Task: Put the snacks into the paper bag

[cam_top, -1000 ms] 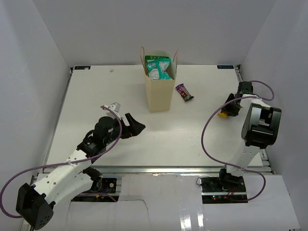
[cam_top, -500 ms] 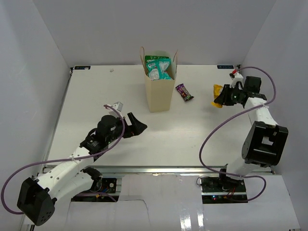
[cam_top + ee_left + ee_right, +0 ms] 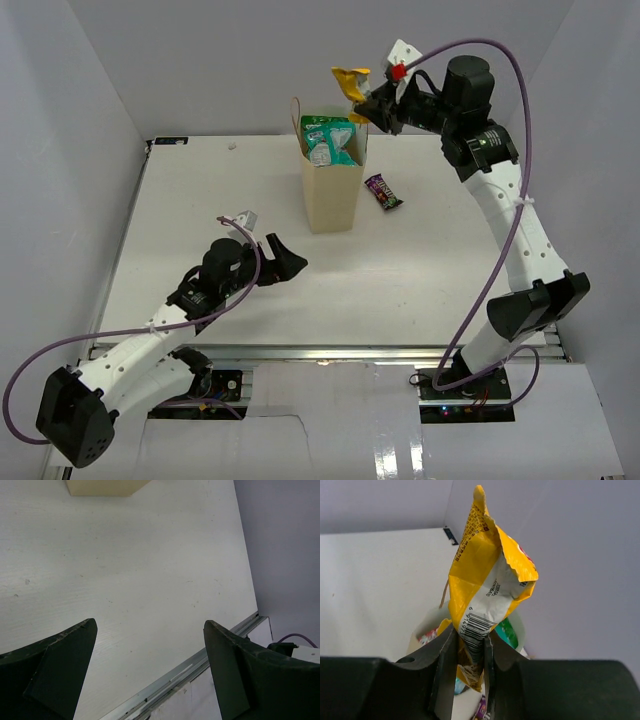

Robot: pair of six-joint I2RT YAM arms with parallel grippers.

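My right gripper (image 3: 368, 103), pinching the yellow packet (image 3: 350, 80), has swung from the right edge of the table (image 3: 200, 200) to above the paper bag (image 3: 332, 195), so a drop looks next. My left gripper (image 3: 283, 262) idles, fingers wide, empty.

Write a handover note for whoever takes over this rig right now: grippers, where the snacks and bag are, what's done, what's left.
Right gripper: shut on the yellow packet, raised high near the paper bag opening.
Left gripper: open, empty, low over the table, in front of the bag.
Done: green-white bag sits inside the paper bag.
Left: drop the yellow packet in, then bag the purple candy bar lying on the table just right of the bag.
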